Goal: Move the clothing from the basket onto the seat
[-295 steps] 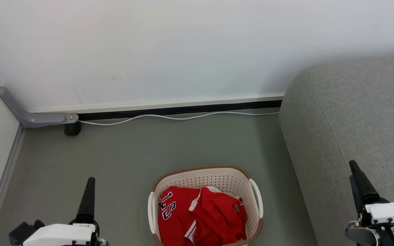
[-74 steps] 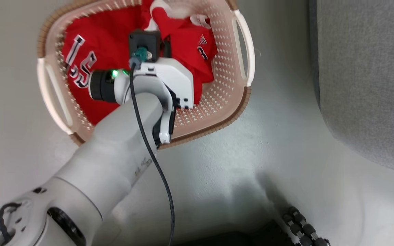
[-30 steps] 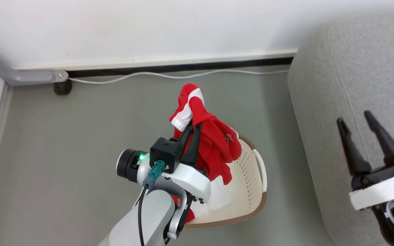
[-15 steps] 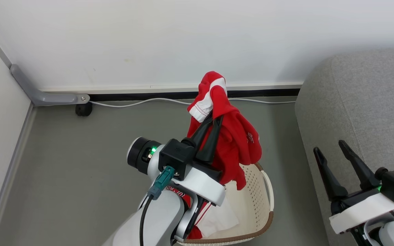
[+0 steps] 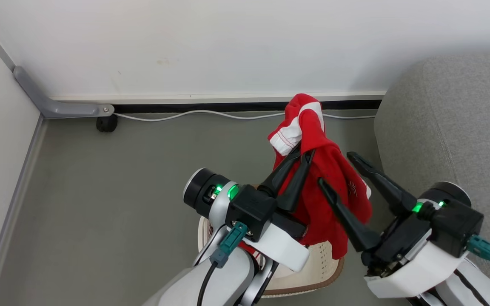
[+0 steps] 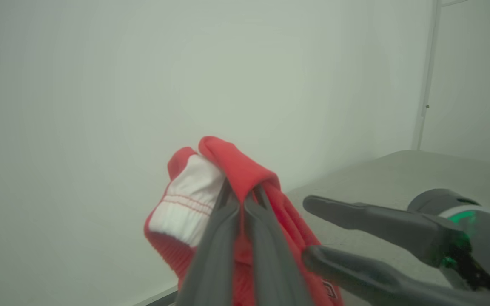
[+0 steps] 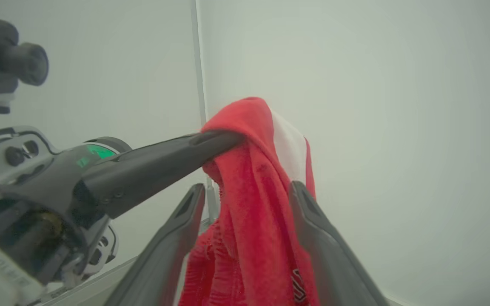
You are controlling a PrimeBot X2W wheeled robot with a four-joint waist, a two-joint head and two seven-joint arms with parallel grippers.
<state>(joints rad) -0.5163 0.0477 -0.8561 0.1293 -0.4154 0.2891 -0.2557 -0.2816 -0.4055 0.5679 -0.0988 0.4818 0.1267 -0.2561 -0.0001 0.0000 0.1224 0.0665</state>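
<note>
The left fingers (image 5: 282,171) were pressed together on a bunched fold of the red jersey (image 5: 319,212), close under its white-trimmed cuff. In the left wrist view the left fingers (image 6: 215,246) showed no gap, only red cloth squeezed up between them. The rest of the jersey hung limp from that one pinch, clear of the basket (image 5: 321,278) and above its far side.

The right fingers (image 5: 340,212) stood spread as wide as they go, one on each side of the hanging body of the jersey. In the right wrist view the cloth dropped between the right fingers (image 7: 164,250) without being gripped. I could not tell whether it brushed either one.

The jersey looked light and wholly soft, so it would drape, swing and stretch rather than keep any shape. A smooth sports knit could creep out of a thin pinch. A gathered fold or the ribbed trim seemed the surest place to take it, with a second hold lower on the body to stop it trailing.

The basket sat on the grey floor (image 5: 121,178) under both arms, near the seat's left edge. A sliver of red showed at the basket beside the left arm, perhaps more clothing. The seat (image 5: 453,119) had no clothing on the part in view.
</note>
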